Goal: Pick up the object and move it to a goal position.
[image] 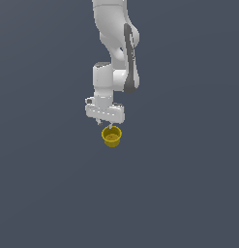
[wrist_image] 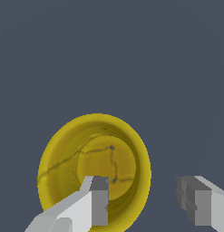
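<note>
A white gripper [wrist_image: 149, 204] hung spread above an upright yellow cup [wrist_image: 95, 170], holding nothing. One fingertip [wrist_image: 99, 199] sat over the cup's mouth, the other outside its rim — so the wall lay between them, seemingly off-centre.

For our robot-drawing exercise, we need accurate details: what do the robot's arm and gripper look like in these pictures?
The white, glossy, rounded robot arm carries a dark grey stripe down one side. It ends in a boxy white gripper, a wide flat bar with two short fingers. In the wrist view the fingers are blocky and light grey with darker grey pads at their tips. No cables or markings are visible.
</note>
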